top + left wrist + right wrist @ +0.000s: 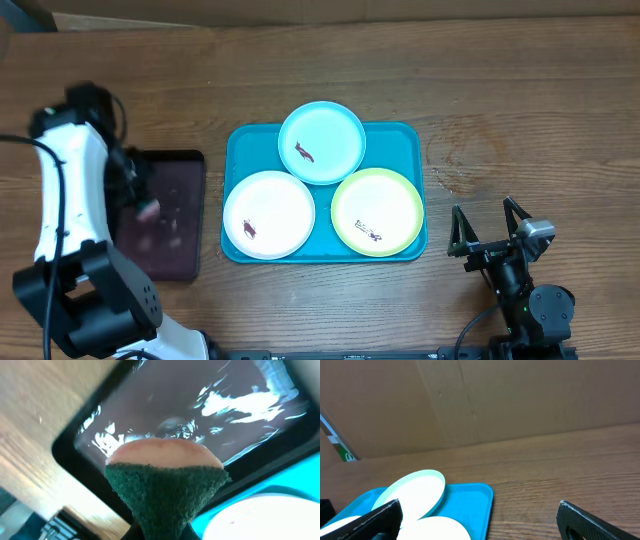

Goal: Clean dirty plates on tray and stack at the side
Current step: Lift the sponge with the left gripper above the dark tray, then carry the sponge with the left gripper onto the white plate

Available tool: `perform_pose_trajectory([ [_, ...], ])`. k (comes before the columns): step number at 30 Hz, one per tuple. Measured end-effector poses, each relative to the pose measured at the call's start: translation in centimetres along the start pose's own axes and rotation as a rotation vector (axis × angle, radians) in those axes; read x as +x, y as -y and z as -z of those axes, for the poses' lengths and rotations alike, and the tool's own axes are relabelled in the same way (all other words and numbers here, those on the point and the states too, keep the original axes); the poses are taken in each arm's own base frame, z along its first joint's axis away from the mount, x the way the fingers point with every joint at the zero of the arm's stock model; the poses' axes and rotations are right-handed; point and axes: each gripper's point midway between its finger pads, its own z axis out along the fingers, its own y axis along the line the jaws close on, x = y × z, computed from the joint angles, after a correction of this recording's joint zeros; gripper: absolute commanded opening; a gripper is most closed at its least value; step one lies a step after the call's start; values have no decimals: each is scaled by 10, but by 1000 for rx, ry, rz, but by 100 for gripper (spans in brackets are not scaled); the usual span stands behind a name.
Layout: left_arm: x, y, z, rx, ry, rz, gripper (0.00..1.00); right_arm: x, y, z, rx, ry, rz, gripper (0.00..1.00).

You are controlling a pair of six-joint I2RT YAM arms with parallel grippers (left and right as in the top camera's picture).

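The round plastic white plate (268, 214), pale blue plate (321, 142) and yellow-green plate (377, 211) lie on my teal rectangular tray (405, 135). My left gripper (143, 203) pinches a green-backed sponge (167, 490) over the dark tray (170, 245) alongside; right gripper (482, 208) gapes off the opposite edge.

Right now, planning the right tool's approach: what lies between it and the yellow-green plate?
Between the right tool and the yellow-green plate, the overhead view shows only bare wooden table and the rim of the teal tray.
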Motion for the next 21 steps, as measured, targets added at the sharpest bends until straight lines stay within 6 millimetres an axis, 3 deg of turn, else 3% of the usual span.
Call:
perform_pose_trajectory([
  [3, -19, 15, 34, 84, 97, -5, 4, 0, 0, 0, 0, 0, 0, 100],
  [6, -17, 25, 39, 94, 133, -33, 4, 0, 0, 0, 0, 0, 0, 100],
  [8, -14, 32, 26, 79, 148, -46, 4, 0, 0, 0, 0, 0, 0, 100],
  [11, 1, 38, -23, 39, 120, -59, 4, 0, 0, 0, 0, 1, 0, 100],
  [13, 21, 31, -54, -4, 43, -67, 4, 0, 0, 0, 0, 0, 0, 100],
  [15, 33, 22, -67, -41, -14, -69, 4, 0, 0, 0, 0, 0, 0, 100],
  [18, 36, 8, -53, -68, -62, -56, 4, 0, 0, 0, 0, 0, 0, 100],
  [21, 16, 7, -9, -30, -26, -33, 4, 0, 0, 0, 0, 0, 0, 100],
])
